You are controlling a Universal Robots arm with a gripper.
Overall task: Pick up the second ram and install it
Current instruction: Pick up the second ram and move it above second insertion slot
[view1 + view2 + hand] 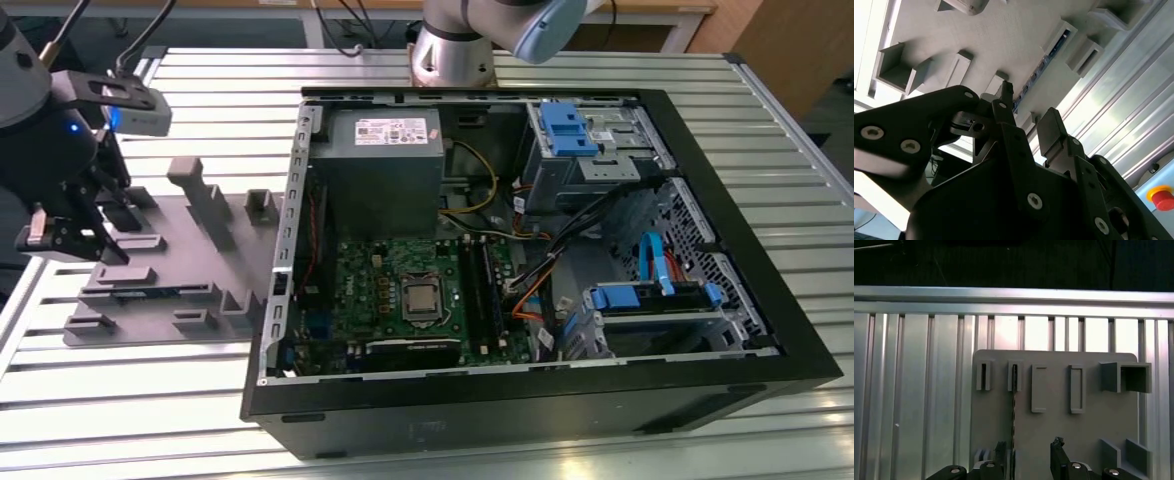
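Exterior view first: the black gripper [63, 238] hangs over a matte grey holder plate [167, 245] with raised rectangular blocks. The plate lies on the ribbed aluminium table [160, 400], to that view's left of the open computer case [534, 400]. Inside the case sit a green motherboard [400, 290] and a boxy grey power supply [380, 160]. The second ram [144, 292], a thin blue stick, stands on edge in a narrow slot of the plate. In both wrist views the chunky, bolted fingers [1000, 452] [1004, 102] stand apart, holding nothing. In the first wrist view the stick's edge [1014, 410] runs between them, close beside one finger; contact is unclear.
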